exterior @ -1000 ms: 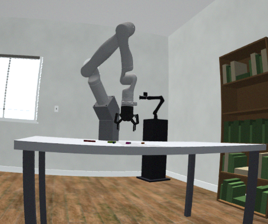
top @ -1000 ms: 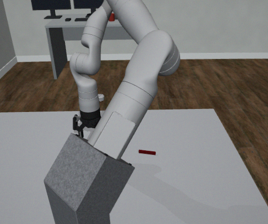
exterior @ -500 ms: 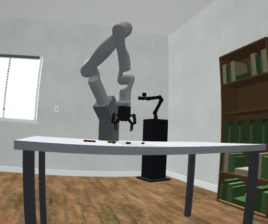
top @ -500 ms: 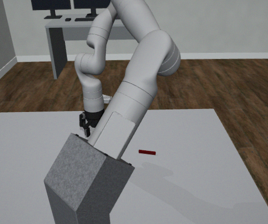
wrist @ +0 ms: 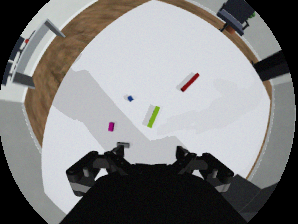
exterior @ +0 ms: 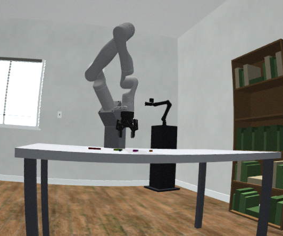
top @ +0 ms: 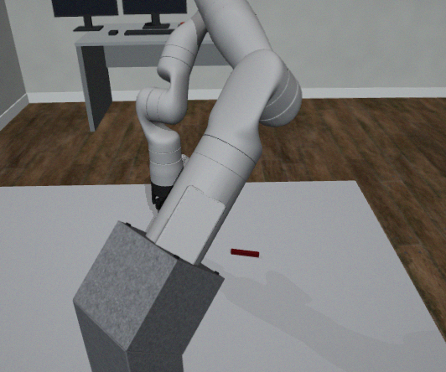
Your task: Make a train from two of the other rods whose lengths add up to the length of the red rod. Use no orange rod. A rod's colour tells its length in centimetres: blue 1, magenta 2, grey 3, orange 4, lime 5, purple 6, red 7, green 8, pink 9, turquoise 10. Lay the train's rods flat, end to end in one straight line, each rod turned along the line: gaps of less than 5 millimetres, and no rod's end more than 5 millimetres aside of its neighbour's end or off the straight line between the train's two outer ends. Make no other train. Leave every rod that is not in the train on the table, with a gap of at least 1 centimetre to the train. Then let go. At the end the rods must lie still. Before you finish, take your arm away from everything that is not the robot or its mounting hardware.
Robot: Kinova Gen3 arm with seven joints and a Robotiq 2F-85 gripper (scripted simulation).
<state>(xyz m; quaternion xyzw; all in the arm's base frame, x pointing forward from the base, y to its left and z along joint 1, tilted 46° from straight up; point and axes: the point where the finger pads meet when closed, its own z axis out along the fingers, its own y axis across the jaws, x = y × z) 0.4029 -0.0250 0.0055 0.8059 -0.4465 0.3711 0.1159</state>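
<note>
A: From the top view?
B: Only the red rod shows, flat on the table; the arm hides the rest.
A: Exterior?
B: The gripper hangs above the rods, fingers spread, holding nothing.
A: Wrist?
B: Lime, magenta and blue lie well apart, likely unassembled. No containers.

Showing smooth matt white on the table, speckled rough grey stone-like finish on the pedestal standing on it, smooth satin plastic on the arm above, grained brown wood on the floor beyond.
</note>
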